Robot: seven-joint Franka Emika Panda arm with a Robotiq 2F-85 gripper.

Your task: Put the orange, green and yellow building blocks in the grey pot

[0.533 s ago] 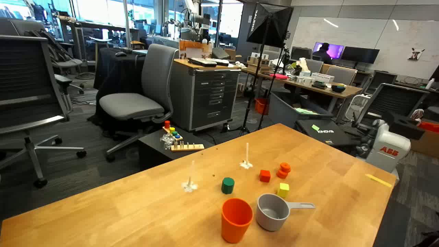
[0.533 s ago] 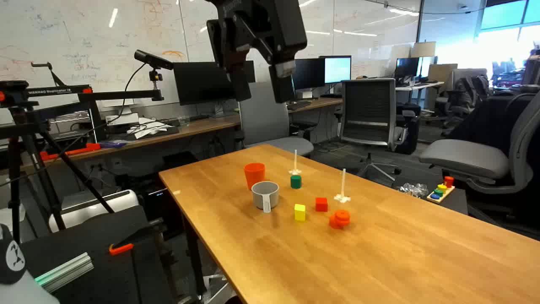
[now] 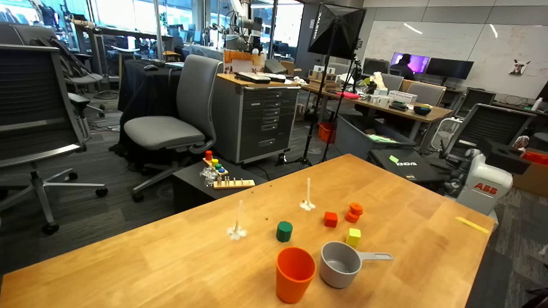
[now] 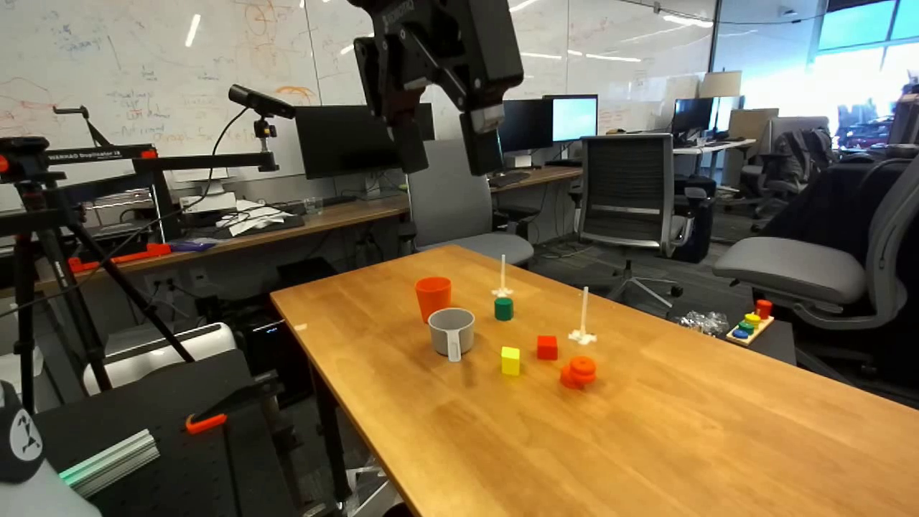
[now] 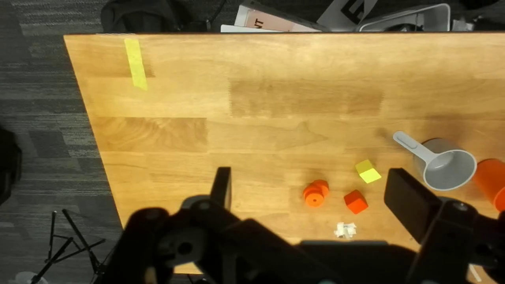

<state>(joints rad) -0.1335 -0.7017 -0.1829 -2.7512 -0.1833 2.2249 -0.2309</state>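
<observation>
The grey pot (image 3: 341,266) stands upright with its handle out, and its inside looks empty; it also shows in an exterior view (image 4: 451,334) and the wrist view (image 5: 449,169). A yellow cube (image 3: 353,237) sits beside it, also in the wrist view (image 5: 368,172). A red-orange cube (image 3: 330,219) and an orange stacked round block (image 3: 354,212) lie close together, the latter also in the wrist view (image 5: 315,194). A green cylinder (image 3: 284,231) stands apart, outside the wrist view. My gripper (image 4: 445,151) is open and empty, high above the table; its spread fingers show in the wrist view (image 5: 309,187).
An orange cup (image 3: 294,276) stands right beside the pot. Two thin upright pegs (image 3: 308,194) (image 3: 238,218) rise from white tape on the wooden table (image 3: 128,265). A strip of yellow tape (image 5: 136,65) marks the table near a corner.
</observation>
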